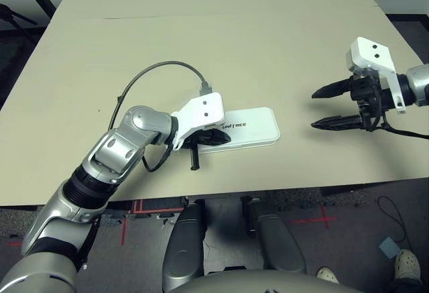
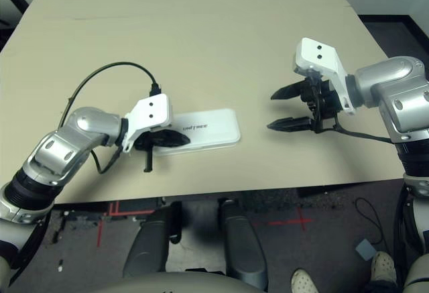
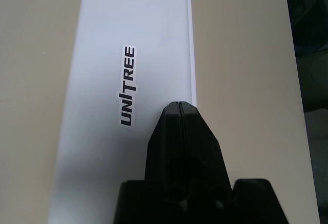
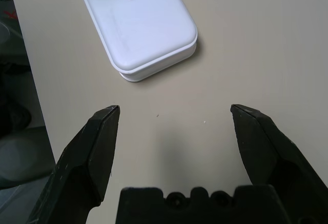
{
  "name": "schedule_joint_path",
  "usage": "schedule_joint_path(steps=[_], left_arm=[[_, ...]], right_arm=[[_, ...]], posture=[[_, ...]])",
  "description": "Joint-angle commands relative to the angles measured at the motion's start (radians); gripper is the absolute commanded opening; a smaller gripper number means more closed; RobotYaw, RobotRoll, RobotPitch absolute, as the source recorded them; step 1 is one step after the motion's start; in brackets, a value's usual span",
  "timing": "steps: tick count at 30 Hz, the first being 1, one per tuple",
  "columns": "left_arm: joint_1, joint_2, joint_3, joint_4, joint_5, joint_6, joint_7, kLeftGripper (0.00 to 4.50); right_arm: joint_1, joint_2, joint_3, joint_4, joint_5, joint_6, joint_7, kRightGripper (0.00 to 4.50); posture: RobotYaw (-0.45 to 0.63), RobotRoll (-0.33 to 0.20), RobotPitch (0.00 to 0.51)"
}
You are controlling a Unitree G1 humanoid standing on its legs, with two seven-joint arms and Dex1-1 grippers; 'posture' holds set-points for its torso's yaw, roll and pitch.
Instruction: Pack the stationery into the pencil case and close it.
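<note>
Left eye view is showing you the near edge of the counter (image 1: 301,51) first, and just inside that edge the pencil case (image 1: 251,127) is lying flat with its lid down, so you are looking at a closed white box with the "UNITREE" lettering facing up. It is sitting a little left of the counter's middle, long side running left to right.

Your left end effector (image 1: 194,151) is reaching in from the left and hanging over the left end of the case. Its two black fingers (image 3: 179,147) are pressing together with no gap between them, and you are holding nothing in them; in the left wrist view their tips are sitting over the lid beside the lettering, close to the case's long edge. Whether they are actually touching the lid you cannot tell.

Moving right, your right end effector (image 1: 338,107) is hovering above bare counter, well apart from the case, pointing left toward it. Its fingers (image 4: 92,152) are spreading wide and carrying nothing, and the right wrist view is looking between them at the rounded right end of the case (image 4: 148,34).

Farther back, the counter is running on as a plain beige surface.
</note>
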Motion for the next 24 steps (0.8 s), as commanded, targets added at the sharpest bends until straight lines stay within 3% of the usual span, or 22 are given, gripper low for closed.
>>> schedule_joint_path(steps=[1,8,13,16,24], left_arm=[[0.008,0.030,-0.059,0.007,0.027,0.021,-0.024,0.04],[0.022,0.038,-0.061,0.021,0.027,0.004,-0.027,0.04],[0.049,-0.024,0.085,0.030,-0.037,-0.030,0.042,0.20],[0.070,-0.060,0.199,0.039,-0.076,-0.033,0.100,0.95],[0.132,-0.165,0.631,0.130,-0.150,-0.092,0.382,4.08]], right_arm=[[0.005,0.000,0.016,-0.007,-0.006,-0.004,0.004,4.50],[0.003,0.010,0.019,-0.009,-0.008,-0.004,-0.005,4.50],[0.000,0.065,-0.018,0.000,0.007,-0.021,-0.058,4.50],[-0.004,0.141,-0.086,0.005,0.051,-0.029,-0.133,4.50],[0.010,0.340,-0.248,0.093,0.033,-0.123,-0.497,4.50]], posture=[[0.00,0.000,0.250],[0.00,0.000,0.251],[0.00,0.000,0.248],[0.00,0.000,0.247],[0.01,0.000,0.243]])
